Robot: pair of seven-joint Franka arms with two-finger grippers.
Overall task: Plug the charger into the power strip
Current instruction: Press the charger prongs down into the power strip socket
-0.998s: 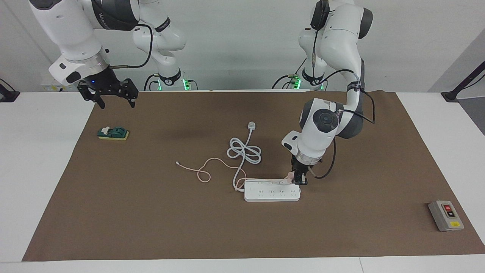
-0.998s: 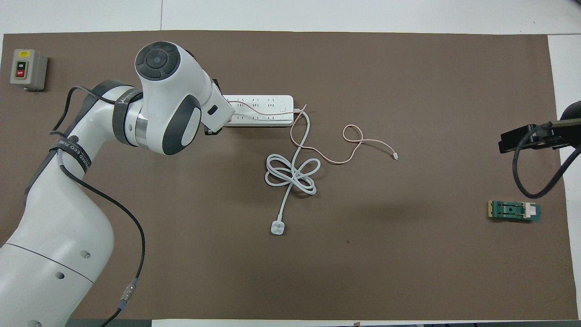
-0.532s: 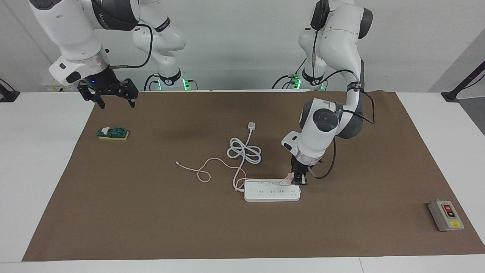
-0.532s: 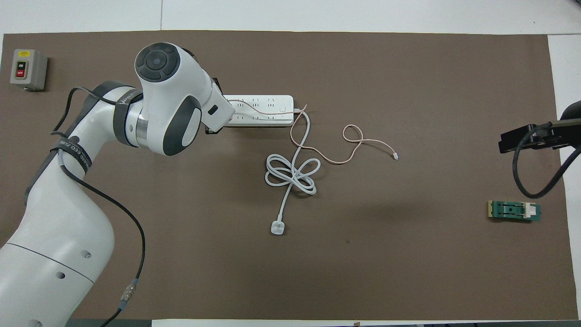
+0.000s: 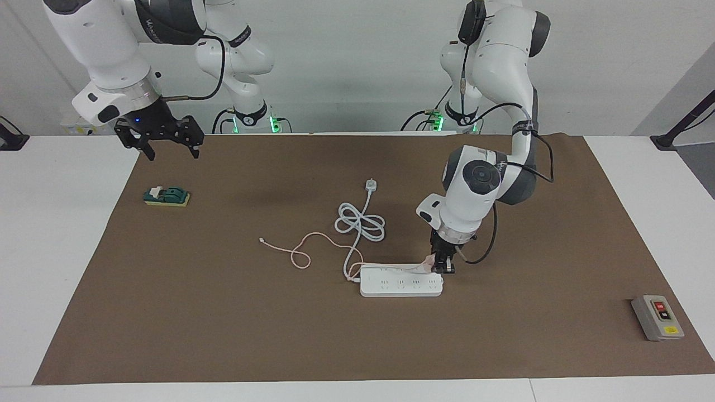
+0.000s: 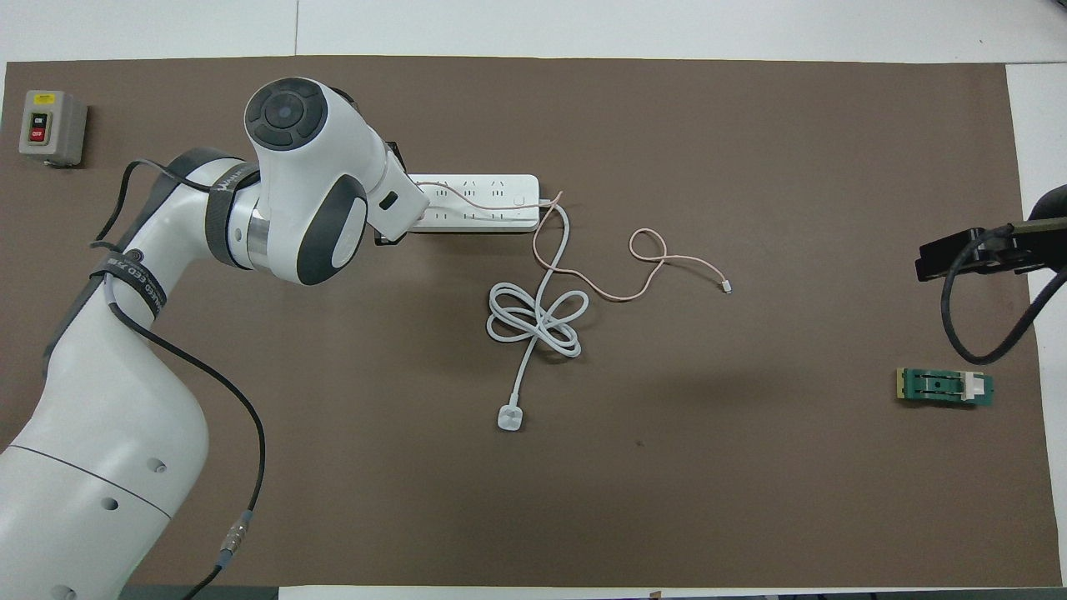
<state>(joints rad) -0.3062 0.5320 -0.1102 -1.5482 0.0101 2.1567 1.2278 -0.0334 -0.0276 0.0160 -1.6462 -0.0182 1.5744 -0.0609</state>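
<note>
From where I sit, the facing view has my left gripper [image 5: 443, 267] low in the middle of the frame, slightly to the side of centre, pressed together on the charger [image 5: 429, 259], a small pink cube right at the end of the power strip [image 5: 401, 281]. I can't tell whether the prongs are actually in a socket. The pink cable [image 5: 304, 249] runs along the top of the strip and loops out onto the brown mat [image 5: 223, 312] toward the frame's left. The strip's white cord [image 5: 360, 223] sits coiled just above it, ending in a white plug [image 5: 371, 185]. My right gripper [image 5: 167, 146] waits in the upper left of the frame, fingers spread, up in the air above the green switch [image 5: 166, 196]. A grey button box [image 5: 657, 317] sits lower right.

In the overhead view the left arm's big white wrist covers the gripper and charger, so only the strip [image 6: 479, 202] pokes out, upper middle of the frame. Pink cable [image 6: 650, 258] trails off from it toward the middle of the frame. Right gripper [image 6: 971, 254] shows at the frame's right edge, green switch [image 6: 944, 387] below it, button box [image 6: 52, 127] upper left.
</note>
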